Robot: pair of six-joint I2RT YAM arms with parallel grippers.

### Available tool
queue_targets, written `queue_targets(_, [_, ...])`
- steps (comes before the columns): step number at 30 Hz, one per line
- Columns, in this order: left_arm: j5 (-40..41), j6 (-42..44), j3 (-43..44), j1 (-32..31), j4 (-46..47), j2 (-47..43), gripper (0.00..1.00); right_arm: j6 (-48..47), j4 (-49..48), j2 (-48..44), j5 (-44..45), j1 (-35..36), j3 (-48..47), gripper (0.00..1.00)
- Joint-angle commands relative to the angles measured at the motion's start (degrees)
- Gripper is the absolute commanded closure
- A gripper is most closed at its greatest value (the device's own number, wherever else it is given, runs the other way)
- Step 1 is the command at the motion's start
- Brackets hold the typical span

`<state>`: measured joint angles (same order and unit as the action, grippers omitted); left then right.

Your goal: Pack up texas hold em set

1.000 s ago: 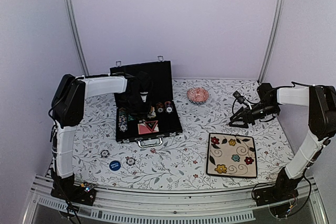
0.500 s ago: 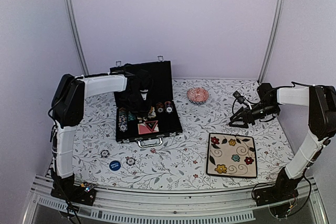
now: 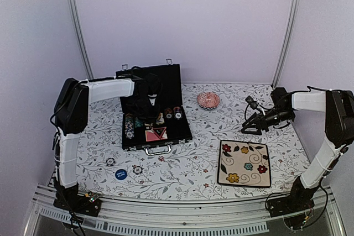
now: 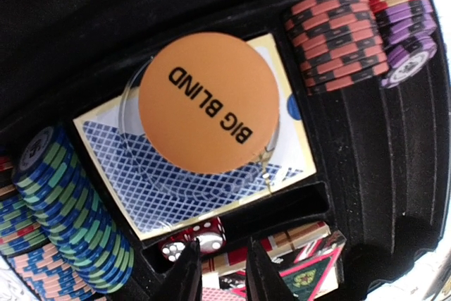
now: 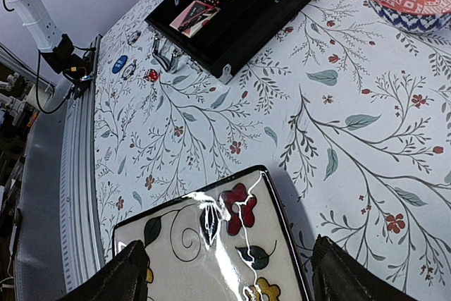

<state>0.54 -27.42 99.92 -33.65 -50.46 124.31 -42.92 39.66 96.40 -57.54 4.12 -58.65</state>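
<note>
The black case (image 3: 156, 127) lies open on the table with its lid (image 3: 149, 78) upright. In the left wrist view an orange "BIG BLIND" button (image 4: 208, 101) rests on a blue card deck (image 4: 176, 181). Around them are chip stacks (image 4: 70, 209), more chips (image 4: 338, 37) and red dice (image 4: 194, 236) in a slot. My left gripper (image 4: 224, 274) hovers just above these trays, its jaws a little apart and empty. A blue button (image 3: 120, 173) and loose chips (image 3: 137, 169) lie on the table before the case. My right gripper (image 5: 236, 280) stands open above the plate, empty.
A cream flowered plate (image 3: 244, 163) lies at the front right and a pink patterned bowl (image 3: 208, 100) at the back, right of the case. A small red die (image 5: 151, 75) lies near the case handle (image 3: 158, 150). The metal rail (image 3: 177, 216) runs along the near edge.
The left gripper has drawn slightly up and back over the case, its jaws a little wider. The right arm has not moved.
</note>
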Motion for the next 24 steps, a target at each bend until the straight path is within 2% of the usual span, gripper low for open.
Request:
queue_targets(1, [2.1, 1.3, 0.0, -1.8, -1.1, -5.6, 0.76, -0.5, 0.6, 0.0, -0.6, 0.5, -1.3, 0.2])
queue_targets(5, [1.9, 5.3, -4.2, -4.3, -0.6, -12.0, 0.75, -0.6, 0.6, -0.1, -0.6, 0.5, -1.2, 0.2])
queue_targets(9, [-1.4, 8.6, -9.9, -6.8, -0.7, -18.3, 0.73, -0.6, 0.6, 0.3, -0.6, 0.6, -1.3, 0.19])
queue_targets(14, [-5.7, 7.6, -15.6, -9.6, -0.9, -23.1, 0.7, -0.5, 0.6, 0.1, -0.4, 0.8, -1.3, 0.19])
queue_targets(18, [-8.3, 6.2, -18.5, -12.6, 0.2, -23.6, 0.69, -0.4, 0.6, 0.0, -0.3, 0.9, -1.5, 0.19])
queue_targets(24, [-8.7, 4.7, -20.1, -16.9, 0.6, -19.7, 0.69, -0.4, 0.6, -0.3, -0.5, 1.0, -1.4, 0.19])
